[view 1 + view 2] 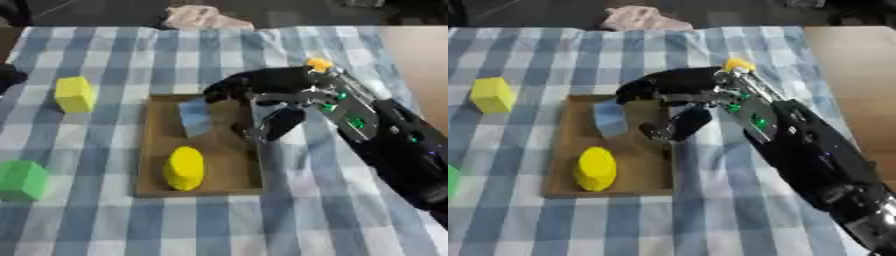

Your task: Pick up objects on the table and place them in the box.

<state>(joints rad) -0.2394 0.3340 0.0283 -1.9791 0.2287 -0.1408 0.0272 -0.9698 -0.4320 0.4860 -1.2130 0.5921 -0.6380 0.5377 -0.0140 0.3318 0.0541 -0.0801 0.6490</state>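
The right hand (pixel 262 100) reached over the box (pixel 150 150) at the desk's middle, fingers open beside a blue block (pixel 194 116) just above its far end; a yellow cylinder (pixel 185 168) lay inside.

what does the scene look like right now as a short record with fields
surface: table under a blue and white checked cloth
box: shallow brown box, open top, mid table
in box: yellow rounded piece near the front; blue block at the back, tilted
right hand: right hand over the box's far right part, fingers at the blue block; they are open, not holding it
left hand: partly seen at the left edge
outside box: yellow block to the left; green block at the left edge
beyond table: pale crumpled cloth
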